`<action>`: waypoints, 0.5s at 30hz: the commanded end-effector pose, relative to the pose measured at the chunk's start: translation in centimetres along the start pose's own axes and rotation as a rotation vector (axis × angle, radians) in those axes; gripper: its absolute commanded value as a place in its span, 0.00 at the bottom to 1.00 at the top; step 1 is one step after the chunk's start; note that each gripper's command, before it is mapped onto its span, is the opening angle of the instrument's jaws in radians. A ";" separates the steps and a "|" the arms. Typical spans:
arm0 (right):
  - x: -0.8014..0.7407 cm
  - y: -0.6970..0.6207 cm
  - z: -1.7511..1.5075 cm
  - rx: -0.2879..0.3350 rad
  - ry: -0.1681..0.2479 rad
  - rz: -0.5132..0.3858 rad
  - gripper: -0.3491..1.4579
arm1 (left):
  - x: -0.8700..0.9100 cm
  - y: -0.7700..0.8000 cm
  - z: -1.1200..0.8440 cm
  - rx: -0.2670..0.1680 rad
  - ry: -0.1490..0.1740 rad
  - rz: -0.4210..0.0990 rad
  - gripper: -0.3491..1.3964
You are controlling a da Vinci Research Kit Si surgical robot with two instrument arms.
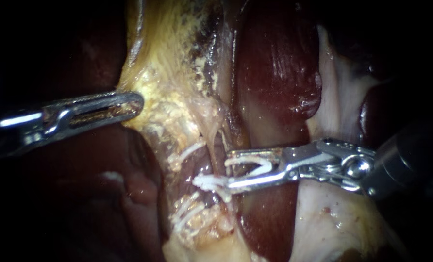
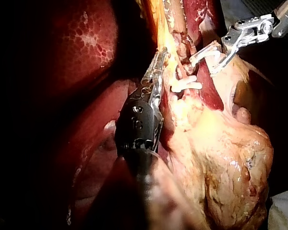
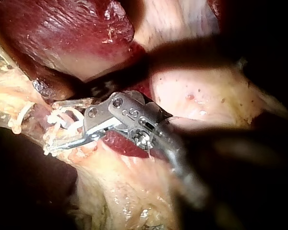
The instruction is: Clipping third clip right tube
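My right instrument (image 1: 228,170) comes in from the right, its jaws standing apart with a white clip (image 1: 249,160) held between them. Jaws and clip are just right of a thin pale tube (image 1: 218,145) that runs down the middle. White clips sit nearby: one higher up to the left (image 1: 191,150) and a cluster lower down (image 1: 185,218). My left instrument (image 1: 131,104) is shut on the edge of yellowish fatty tissue (image 1: 168,73) and holds it to the left. The right wrist view shows the right instrument (image 3: 53,124), its clip (image 3: 62,119) and the tube just past the jaw tips.
A dark red liver lobe (image 1: 274,63) lies just above my right instrument. Pale gallbladder tissue (image 1: 333,223) spreads below its shaft. More liver (image 2: 86,43) fills the side beside my left instrument (image 2: 158,62), where a pale shiny patch shows.
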 end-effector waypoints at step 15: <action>-0.06 0.30 0.36 -0.043 -0.008 -0.007 0.50 | 0.01 -0.02 -0.02 -0.001 -0.001 -0.001 0.00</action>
